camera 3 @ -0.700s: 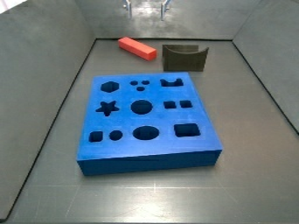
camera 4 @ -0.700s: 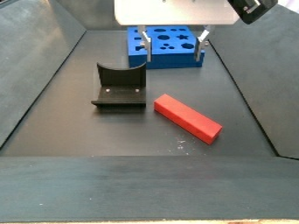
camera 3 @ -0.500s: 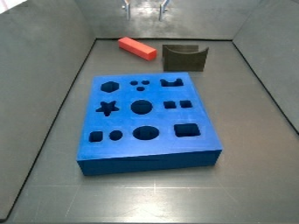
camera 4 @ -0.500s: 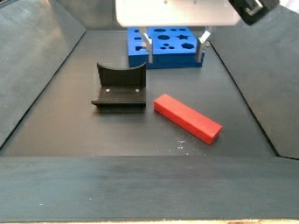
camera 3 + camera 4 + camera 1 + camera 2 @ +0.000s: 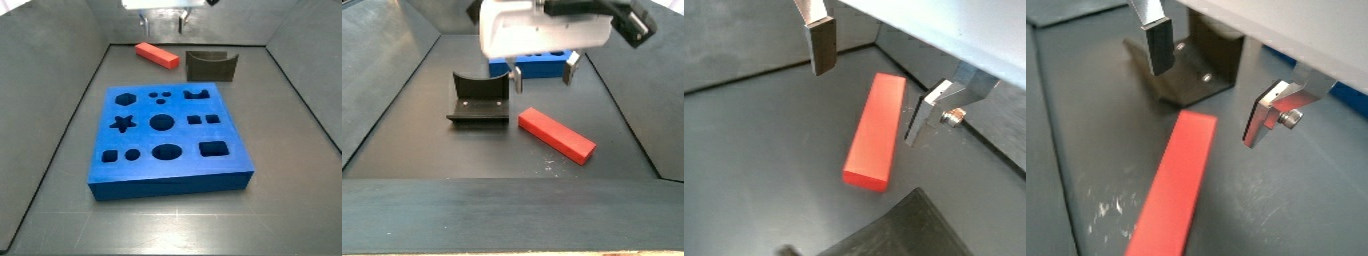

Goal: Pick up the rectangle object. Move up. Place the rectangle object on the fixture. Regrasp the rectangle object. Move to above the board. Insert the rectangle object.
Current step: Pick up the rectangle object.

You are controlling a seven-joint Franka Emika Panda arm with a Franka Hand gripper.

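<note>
The red-orange rectangle object lies flat on the dark floor, beside the fixture. It also shows in a side view at the far end, left of the fixture. My gripper hangs open and empty above the floor, over the far end of the bar. In both wrist views the bar lies below and between the spread fingers, untouched. The fixture stands just beyond the bar's end. The blue board lies mid-floor.
Dark sloping walls close in the floor on both sides. The board is mostly hidden behind my gripper in a side view. The board's cutouts hold nothing.
My gripper has come down and towards the bar, now filling more of the side view over the bar's end. The bar, fixture and board have not moved.
</note>
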